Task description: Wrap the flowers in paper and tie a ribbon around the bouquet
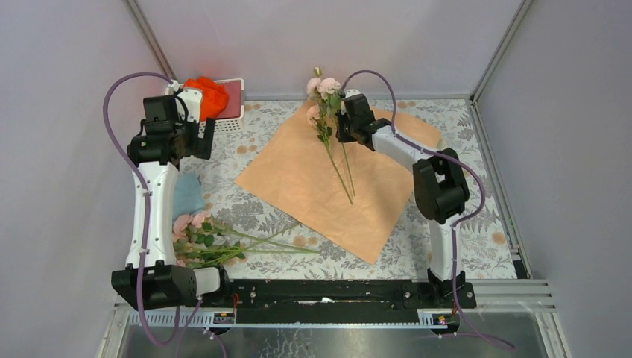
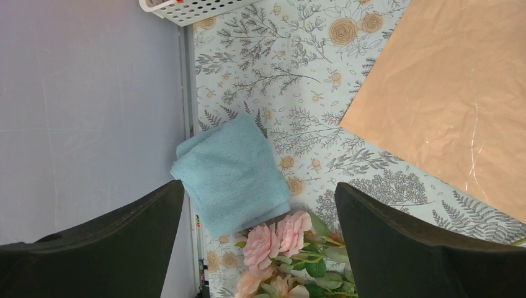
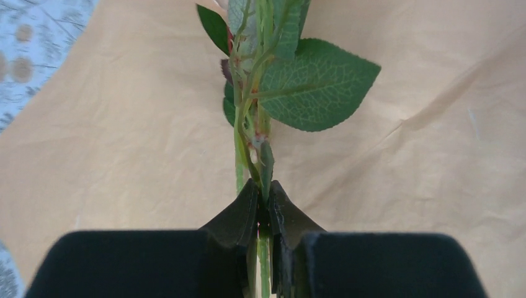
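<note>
The paper lies flat on the table with its peach-tan face up, and it also shows in the left wrist view. My right gripper is shut on the thin green stems of some pink flowers. It holds them just above the paper's far corner, with the stem ends reaching toward the sheet's middle. More flowers lie at the front left. My left gripper hangs open and empty high above them. The ribbon is out of view.
A white basket holding an orange-red cloth stands at the back left. A folded light blue cloth lies by the left edge, next to the loose flowers. Grey walls and a metal frame close in the table.
</note>
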You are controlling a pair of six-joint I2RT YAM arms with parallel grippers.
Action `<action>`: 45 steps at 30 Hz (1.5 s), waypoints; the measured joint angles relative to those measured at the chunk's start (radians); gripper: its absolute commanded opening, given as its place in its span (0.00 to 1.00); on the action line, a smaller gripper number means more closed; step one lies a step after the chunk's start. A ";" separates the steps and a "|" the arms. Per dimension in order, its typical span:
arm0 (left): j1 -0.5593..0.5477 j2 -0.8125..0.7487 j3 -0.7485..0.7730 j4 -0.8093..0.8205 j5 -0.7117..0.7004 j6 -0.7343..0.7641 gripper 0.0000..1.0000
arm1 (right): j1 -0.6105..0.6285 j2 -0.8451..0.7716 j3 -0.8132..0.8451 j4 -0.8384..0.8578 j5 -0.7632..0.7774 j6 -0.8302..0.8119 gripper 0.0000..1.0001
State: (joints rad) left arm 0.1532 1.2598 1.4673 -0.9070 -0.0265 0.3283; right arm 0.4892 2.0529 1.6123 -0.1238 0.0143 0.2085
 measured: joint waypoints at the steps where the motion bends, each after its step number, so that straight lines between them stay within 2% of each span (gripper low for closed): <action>1: 0.000 0.002 -0.001 0.000 0.000 0.000 0.99 | -0.003 0.030 0.020 -0.006 0.000 -0.002 0.27; 2: 0.000 0.002 -0.002 0.001 0.000 0.000 0.99 | -0.006 0.056 0.039 -0.023 -0.005 -0.002 0.36; 5: 0.000 0.002 -0.013 0.002 0.001 0.002 0.99 | -0.013 0.128 0.095 -0.071 -0.008 0.002 0.48; 8: 0.000 0.002 -0.020 0.002 0.001 0.004 0.99 | -0.014 0.153 0.126 -0.132 -0.019 -0.015 0.56; 12: 0.000 0.002 -0.032 0.002 0.005 0.004 0.99 | -0.011 0.133 0.134 -0.159 -0.035 -0.058 0.52; 16: 0.000 0.000 -0.048 0.005 0.027 0.004 0.99 | 0.026 -0.042 -0.068 -0.108 -0.039 -0.126 0.49; 19: 0.000 -0.008 -0.083 0.008 0.038 0.003 0.99 | 0.138 -0.207 -0.230 -0.070 -0.112 -0.195 0.47; 21: 0.000 -0.018 -0.116 0.010 0.044 0.003 0.99 | 0.260 -0.252 -0.262 -0.045 -0.174 -0.241 0.46; 25: 0.000 -0.055 -0.197 0.018 0.058 0.004 0.99 | 0.513 -0.230 -0.264 0.018 -0.290 -0.290 0.45; 28: 0.000 -0.065 -0.241 0.019 0.072 0.003 0.99 | 0.603 -0.187 -0.268 0.055 -0.347 -0.287 0.45; 36: 0.000 0.012 -0.247 0.040 0.127 -0.026 0.99 | 0.640 -0.084 -0.272 0.105 -0.320 -0.238 0.44; 45: 0.000 -0.061 -0.287 0.048 0.116 -0.023 0.99 | 0.687 -0.069 -0.258 0.113 -0.293 -0.226 0.44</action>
State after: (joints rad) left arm 0.1535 1.1984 1.1805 -0.8585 0.0891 0.3058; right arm 1.1759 1.9842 1.3544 -0.0105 -0.2787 -0.0174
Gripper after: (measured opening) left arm 0.986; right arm 0.441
